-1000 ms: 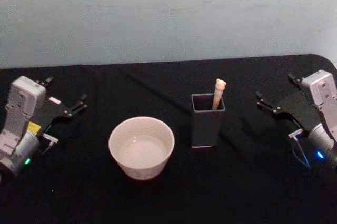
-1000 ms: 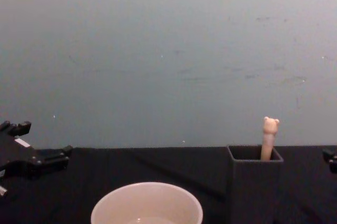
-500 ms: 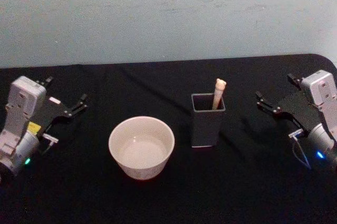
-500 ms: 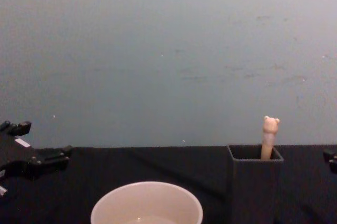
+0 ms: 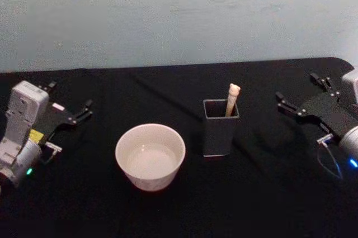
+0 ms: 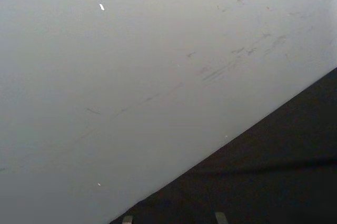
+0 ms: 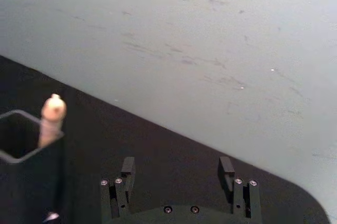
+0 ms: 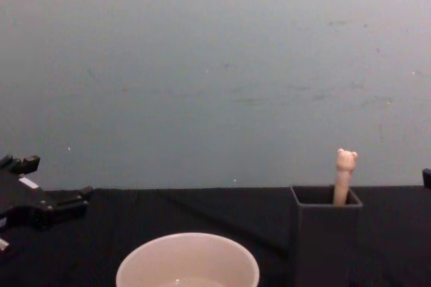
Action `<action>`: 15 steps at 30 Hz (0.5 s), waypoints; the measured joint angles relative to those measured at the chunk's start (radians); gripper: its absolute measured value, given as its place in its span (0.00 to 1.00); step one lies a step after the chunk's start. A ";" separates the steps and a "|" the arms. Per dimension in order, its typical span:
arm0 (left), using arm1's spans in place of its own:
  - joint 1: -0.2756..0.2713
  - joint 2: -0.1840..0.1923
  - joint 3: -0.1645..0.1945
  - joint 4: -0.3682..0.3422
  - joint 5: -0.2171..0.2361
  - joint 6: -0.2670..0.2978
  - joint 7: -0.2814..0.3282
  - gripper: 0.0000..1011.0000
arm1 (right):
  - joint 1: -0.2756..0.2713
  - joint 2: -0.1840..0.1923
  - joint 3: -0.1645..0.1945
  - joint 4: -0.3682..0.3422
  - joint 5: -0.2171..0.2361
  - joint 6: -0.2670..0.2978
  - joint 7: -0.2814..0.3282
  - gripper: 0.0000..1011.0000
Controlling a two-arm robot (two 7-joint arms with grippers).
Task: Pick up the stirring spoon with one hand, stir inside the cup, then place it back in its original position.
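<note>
The pick-up is not yet begun: the stirring spoon [image 5: 232,97] stands in the dark holder [image 5: 220,134], at 3 o'clock from the cup [image 5: 150,182]. The right tool [image 5: 295,87], wide open and empty, hovers at the holder's 3 o'clock and must next close on the bear-topped handle. The left tool [image 5: 70,95], also open and empty, idles at the cup's 9 o'clock.

open tabletop [image 5: 263,154] between holder [image 5: 220,134] and right pincer [image 5: 295,86]; cup [image 5: 148,181] near holder's left side.
</note>
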 joint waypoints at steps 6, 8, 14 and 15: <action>0.000 0.000 0.000 0.000 0.000 0.000 0.000 0.99 | -0.055 0.034 0.034 -0.076 0.077 0.035 0.081 0.99; 0.000 0.000 0.000 0.000 0.000 0.000 0.000 0.99 | -0.075 0.044 0.045 -0.103 0.110 0.054 0.115 0.99; 0.000 0.000 0.000 0.000 0.000 0.000 0.000 0.99 | -0.097 0.044 0.056 -0.139 0.154 0.096 0.173 0.99; 0.000 0.000 0.000 0.000 0.000 0.000 0.000 0.99 | -0.097 0.042 0.056 -0.140 0.158 0.101 0.178 0.99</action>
